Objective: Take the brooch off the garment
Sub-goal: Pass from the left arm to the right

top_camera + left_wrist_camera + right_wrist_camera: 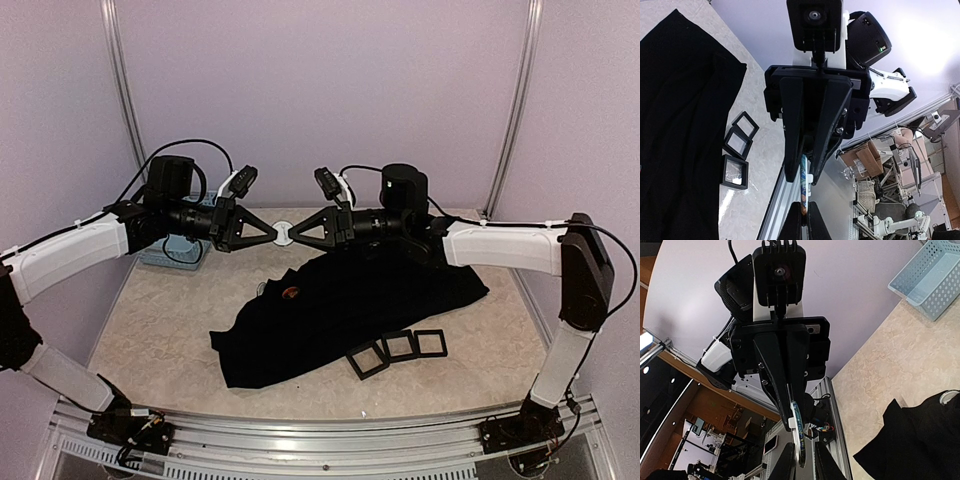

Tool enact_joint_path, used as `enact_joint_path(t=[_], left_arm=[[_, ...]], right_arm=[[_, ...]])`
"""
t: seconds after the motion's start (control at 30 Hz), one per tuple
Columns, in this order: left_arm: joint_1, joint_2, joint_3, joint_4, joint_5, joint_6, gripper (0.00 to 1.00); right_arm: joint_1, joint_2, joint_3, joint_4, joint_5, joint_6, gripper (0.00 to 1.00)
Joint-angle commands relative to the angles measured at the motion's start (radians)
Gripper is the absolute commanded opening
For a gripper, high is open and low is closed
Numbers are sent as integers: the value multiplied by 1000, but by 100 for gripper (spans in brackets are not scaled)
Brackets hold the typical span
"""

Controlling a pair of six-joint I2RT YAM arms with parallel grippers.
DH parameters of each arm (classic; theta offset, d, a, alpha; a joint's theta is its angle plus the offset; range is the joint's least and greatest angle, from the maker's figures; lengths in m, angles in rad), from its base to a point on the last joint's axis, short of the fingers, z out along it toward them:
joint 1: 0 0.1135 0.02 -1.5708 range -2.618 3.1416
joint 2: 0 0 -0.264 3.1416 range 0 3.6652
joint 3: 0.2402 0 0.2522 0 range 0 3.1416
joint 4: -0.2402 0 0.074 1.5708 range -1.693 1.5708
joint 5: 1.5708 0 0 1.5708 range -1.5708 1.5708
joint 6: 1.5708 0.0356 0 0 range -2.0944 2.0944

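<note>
The brooch [283,233], a small round disc, is in the air between the two arms, well above the black garment [380,300] on the table [160,310]. I judge the removing is done and only the handover to the right gripper and the putting down are left. The left gripper [272,232] pinches it firmly. The right gripper [294,237] has its fingers on both sides of the disc; whether they press it, I cannot tell. I can read no writing anywhere.

Large floppy black fabric garment [340,320] and small round white-rimmed brooch [283,234]
The garment lies rumpled, spread out; the brooch is off it, held in the air beyond its far edge.
</note>
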Motion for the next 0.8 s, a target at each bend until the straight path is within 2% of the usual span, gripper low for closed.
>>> enact_joint_path(t=[0.0, 0.27, 0.5, 0.67, 0.77], left_arm=[[-6, 12, 29, -18, 6, 18, 0], [-8, 13, 29, -27, 2, 27, 0], [-11, 12, 32, -47, -25, 38, 1], [-4, 0, 24, -66, -98, 43, 31], [19, -25, -7, -66, -164, 37, 43]], right_arm=[[12, 28, 30, 29, -21, 10, 12], [15, 23, 30, 35, -18, 10, 0], [15, 12, 22, 26, 2, -3, 0], [14, -23, 25, -85, 74, -84, 0], [14, -65, 37, -276, 197, -202, 0]])
